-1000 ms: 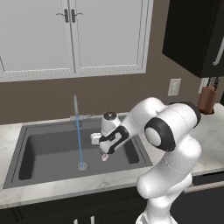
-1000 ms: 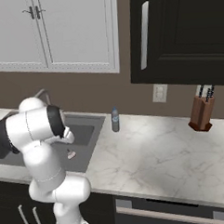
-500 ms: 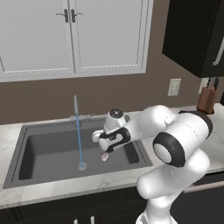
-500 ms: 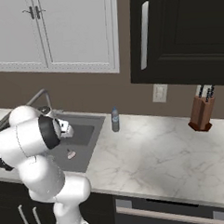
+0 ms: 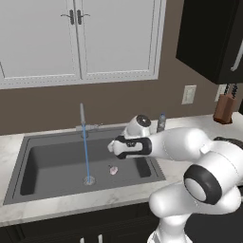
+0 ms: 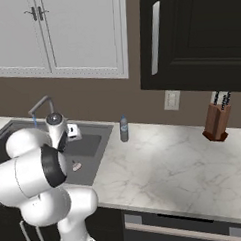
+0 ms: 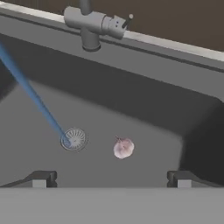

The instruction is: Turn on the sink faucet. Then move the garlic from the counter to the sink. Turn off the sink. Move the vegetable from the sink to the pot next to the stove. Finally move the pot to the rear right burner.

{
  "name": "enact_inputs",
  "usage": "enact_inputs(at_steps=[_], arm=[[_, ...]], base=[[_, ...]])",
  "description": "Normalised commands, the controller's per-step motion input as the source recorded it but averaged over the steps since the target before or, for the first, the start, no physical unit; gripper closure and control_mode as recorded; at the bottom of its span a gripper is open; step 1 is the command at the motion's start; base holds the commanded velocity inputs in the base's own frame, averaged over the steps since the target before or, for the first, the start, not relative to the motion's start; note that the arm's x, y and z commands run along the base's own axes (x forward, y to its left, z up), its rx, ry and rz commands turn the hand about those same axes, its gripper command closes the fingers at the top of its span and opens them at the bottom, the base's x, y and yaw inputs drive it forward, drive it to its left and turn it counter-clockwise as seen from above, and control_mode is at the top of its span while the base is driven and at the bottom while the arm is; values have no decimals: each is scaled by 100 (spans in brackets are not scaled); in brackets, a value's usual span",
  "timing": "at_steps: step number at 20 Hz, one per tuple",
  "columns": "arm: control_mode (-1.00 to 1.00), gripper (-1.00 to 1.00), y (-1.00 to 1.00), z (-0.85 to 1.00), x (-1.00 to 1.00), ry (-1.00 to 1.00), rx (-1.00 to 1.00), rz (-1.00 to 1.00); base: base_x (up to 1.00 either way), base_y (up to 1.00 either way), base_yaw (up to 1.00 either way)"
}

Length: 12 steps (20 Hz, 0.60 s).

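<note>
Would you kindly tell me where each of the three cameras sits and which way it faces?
Left base view: behind the arm on its left, looking forward and down at the sink; the white arm rises from lower right.
Right base view: behind on the right, facing the counter and knife block; the arm fills lower left.
Hand view: on the hand, looking down into the basin; the open gripper tips show at the bottom.
All three share the garlic, faucet and running water.
</note>
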Motion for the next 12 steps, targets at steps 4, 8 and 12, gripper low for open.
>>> enact_inputs(at_steps=[4,8,12], arm=[[-100,-100,-10,42,-9,-16,0,24],[-100,-100,0,7,-25,-8,0,15],[-100,-100,0,2,0,-11,0,18]], base=[[0,0,0],[0,0,0],[0,0,0]])
